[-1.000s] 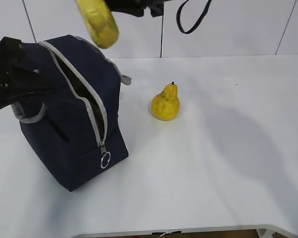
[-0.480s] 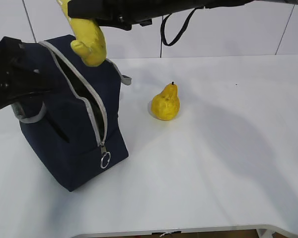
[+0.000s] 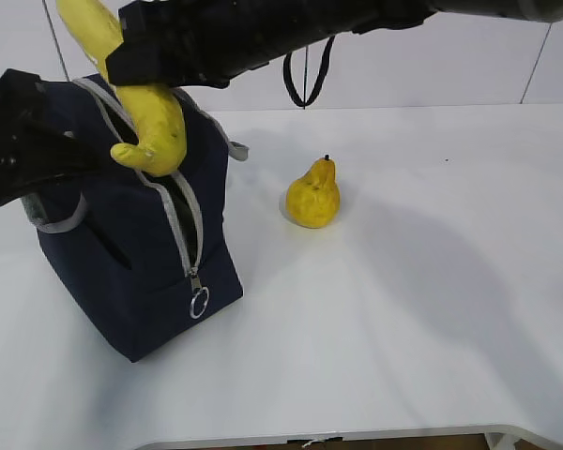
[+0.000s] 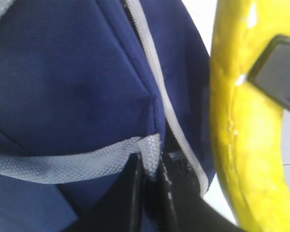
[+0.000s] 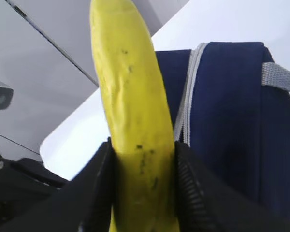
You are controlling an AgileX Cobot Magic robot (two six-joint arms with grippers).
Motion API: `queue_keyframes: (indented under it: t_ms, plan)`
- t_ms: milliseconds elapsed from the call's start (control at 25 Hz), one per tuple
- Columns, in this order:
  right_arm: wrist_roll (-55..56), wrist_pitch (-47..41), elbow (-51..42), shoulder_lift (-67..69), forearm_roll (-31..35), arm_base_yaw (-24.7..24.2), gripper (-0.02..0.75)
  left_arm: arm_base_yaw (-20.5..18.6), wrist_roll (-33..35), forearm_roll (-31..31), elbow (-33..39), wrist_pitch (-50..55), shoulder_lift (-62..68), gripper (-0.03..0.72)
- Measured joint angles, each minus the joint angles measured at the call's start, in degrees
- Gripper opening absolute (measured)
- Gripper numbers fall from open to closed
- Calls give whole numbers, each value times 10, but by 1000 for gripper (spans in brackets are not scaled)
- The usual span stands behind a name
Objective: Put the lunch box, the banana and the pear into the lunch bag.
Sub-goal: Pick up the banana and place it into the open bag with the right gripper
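Note:
The navy lunch bag (image 3: 141,253) stands at the left of the table, its grey zipper open along the top. My left gripper (image 4: 150,166) is shut on the bag's grey strap handle (image 4: 63,164) at its left side. My right gripper (image 5: 142,159) reaches across from the right, shut on the yellow banana (image 3: 155,117), held tilted just above the bag's opening; the banana also shows in the left wrist view (image 4: 246,140) and the right wrist view (image 5: 133,111). The bumpy yellow pear (image 3: 312,195) stands on the table right of the bag. The lunch box is not in view.
The white table (image 3: 432,262) stretches right and front of the pear. A metal ring pull (image 3: 199,302) hangs at the zipper's front end. A black cable loop (image 3: 303,75) hangs from the right arm above the table's back edge.
My right gripper has carried the banana left and down, from above the bag's right side to just over the open zipper. The left gripper, bag and pear have not moved.

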State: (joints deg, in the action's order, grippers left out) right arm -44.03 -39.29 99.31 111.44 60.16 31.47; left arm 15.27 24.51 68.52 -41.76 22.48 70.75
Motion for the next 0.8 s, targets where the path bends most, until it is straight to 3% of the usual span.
queue_keyframes:
  t_ms: [480, 800]
  plan:
    - [-8, 15, 3, 49, -60, 10, 300, 0, 0, 0, 0, 0, 0, 9]
    - [-19, 15, 61, 108, -112, 14, 300, 0, 1, 0, 0, 2, 0, 8]
